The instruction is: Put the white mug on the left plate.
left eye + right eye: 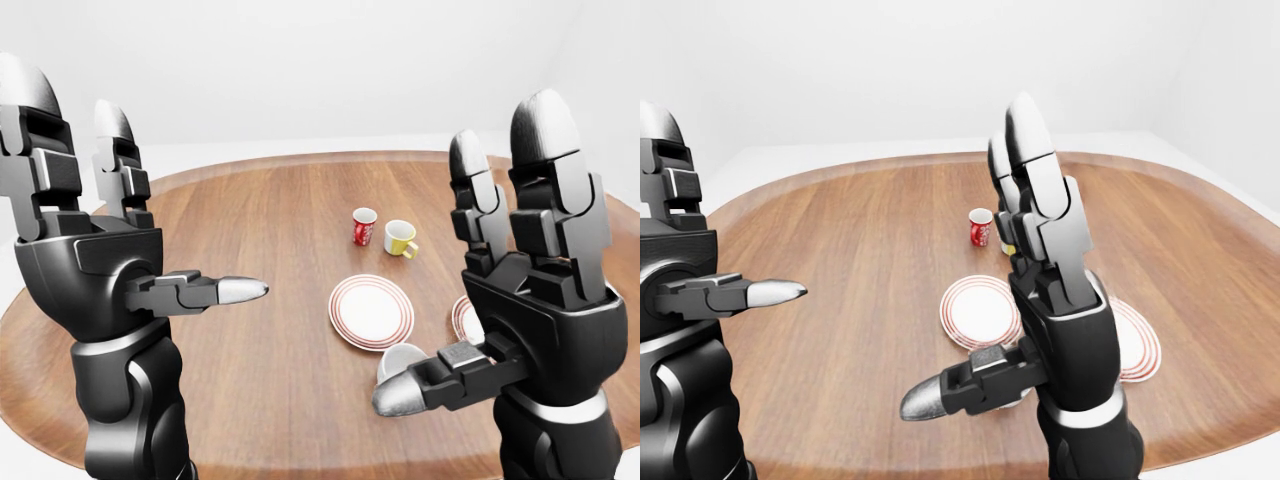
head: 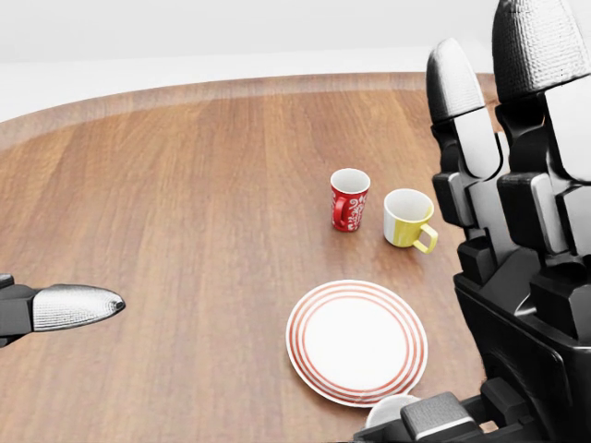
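A round wooden table fills the middle and lower part of all three views. Both hands are raised above it, palms facing inward, holding nothing.

The left hand stands at the left edge of the left-eye view, fingers upright and spread wide, thumb pointing toward frame centre. The right hand stands at the right of the same view, likewise open, its thumb reaching left across the lower centre.

The white mug sits on the table at lower centre of the left-eye view, just below the left plate and partly hidden behind the right thumb. Whether the mug touches the plate rim cannot be told.

The left plate, white with red rings, lies at centre. A second ringed plate lies to its right, largely covered by the right hand.

Above the plates, near frame centre, a red mug and a yellow mug stand upright side by side, apart.
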Motion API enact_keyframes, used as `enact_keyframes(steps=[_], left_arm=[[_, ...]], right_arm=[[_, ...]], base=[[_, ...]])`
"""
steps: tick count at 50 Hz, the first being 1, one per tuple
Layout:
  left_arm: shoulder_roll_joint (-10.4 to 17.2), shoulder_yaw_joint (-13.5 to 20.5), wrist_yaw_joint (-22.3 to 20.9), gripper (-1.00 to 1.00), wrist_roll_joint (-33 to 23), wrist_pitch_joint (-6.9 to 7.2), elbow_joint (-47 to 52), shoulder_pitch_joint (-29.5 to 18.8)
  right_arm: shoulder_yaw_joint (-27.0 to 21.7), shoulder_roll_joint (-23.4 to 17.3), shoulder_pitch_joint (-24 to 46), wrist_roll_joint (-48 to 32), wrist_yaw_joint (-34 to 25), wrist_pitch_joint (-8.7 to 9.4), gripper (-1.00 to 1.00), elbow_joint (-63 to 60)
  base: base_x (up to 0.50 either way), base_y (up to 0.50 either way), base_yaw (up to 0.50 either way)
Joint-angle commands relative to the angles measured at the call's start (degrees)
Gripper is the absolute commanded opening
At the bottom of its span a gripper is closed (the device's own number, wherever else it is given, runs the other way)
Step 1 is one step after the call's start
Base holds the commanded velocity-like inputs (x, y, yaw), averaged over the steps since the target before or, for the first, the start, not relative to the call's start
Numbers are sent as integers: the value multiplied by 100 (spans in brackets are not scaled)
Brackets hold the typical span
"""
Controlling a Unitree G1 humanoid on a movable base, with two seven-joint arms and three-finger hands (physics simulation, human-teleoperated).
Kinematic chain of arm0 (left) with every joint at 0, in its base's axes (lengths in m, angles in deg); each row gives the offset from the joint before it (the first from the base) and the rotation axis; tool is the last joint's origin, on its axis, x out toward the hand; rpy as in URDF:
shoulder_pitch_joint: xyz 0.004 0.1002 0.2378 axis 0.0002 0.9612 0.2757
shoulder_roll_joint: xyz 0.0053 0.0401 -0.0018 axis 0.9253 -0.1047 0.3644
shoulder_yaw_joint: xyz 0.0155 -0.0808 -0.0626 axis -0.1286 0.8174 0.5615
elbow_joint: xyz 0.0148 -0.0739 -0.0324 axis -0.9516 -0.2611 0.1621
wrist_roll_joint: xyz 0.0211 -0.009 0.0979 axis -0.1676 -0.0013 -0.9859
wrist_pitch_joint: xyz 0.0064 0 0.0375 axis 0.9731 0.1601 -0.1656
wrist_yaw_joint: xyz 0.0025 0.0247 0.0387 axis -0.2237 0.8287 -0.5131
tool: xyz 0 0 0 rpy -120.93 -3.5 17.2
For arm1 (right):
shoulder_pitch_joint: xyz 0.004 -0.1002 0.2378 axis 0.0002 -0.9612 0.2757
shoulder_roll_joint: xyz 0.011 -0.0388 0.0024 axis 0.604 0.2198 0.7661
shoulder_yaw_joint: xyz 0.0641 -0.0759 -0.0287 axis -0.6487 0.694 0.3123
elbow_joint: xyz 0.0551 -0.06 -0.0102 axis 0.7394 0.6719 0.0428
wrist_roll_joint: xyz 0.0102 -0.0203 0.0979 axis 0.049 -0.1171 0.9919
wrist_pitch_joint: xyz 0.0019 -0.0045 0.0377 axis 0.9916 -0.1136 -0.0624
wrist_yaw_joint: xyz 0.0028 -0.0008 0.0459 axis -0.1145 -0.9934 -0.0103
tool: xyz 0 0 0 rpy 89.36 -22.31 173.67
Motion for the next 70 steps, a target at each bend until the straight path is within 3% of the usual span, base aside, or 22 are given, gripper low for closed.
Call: enact_keyframes(steps=[1, 4, 9, 30, 34, 41, 50, 55, 61, 70], left_arm=[[1, 7, -5, 100, -8, 0, -4, 3], [2, -1, -10, 100, -24, 0, -23, 9], [-4, -1, -19, 100, -27, 0, -32, 12], [2, 14, -34, 100, -21, 0, -52, 22], [-1, 13, -33, 100, -20, 0, -48, 22], [-2, 7, -32, 100, -31, 0, -48, 25], [-15, -5, -41, 100, -42, 0, -40, 51], [-10, 0, -54, 100, -50, 0, -65, 48], [-37, -35, -79, 100, -88, 0, -58, 110], [-27, 4, -79, 100, -66, 0, -50, 98]], right_arm=[[698, 618, -465, -2156, -2272, 0, 100, -160], [745, 1145, -481, -3460, -3305, 0, 100, -160], [799, 1835, -568, -4928, -3305, 0, 100, -160], [838, 2120, -713, -5570, -3305, 0, 100, -160], [864, 2115, -742, -5726, -3305, 0, 100, -160], [999, 1753, -930, -5939, -3305, 0, 100, -160], [1178, 858, -1118, -5710, -3305, 0, 100, -160], [1078, 852, -1201, -5885, -3305, 0, 100, -160], [539, 1080, -1267, -6061, -3305, 0, 100, -160], [452, 1084, -1662, -5952, -3305, 0, 100, -160]], base=[[0, 0, 0], [0, 0, 0], [0, 0, 0], [0, 0, 0], [0, 0, 0], [0, 0, 0], [0, 0, 0], [0, 0, 0], [0, 0, 0], [0, 0, 0]])
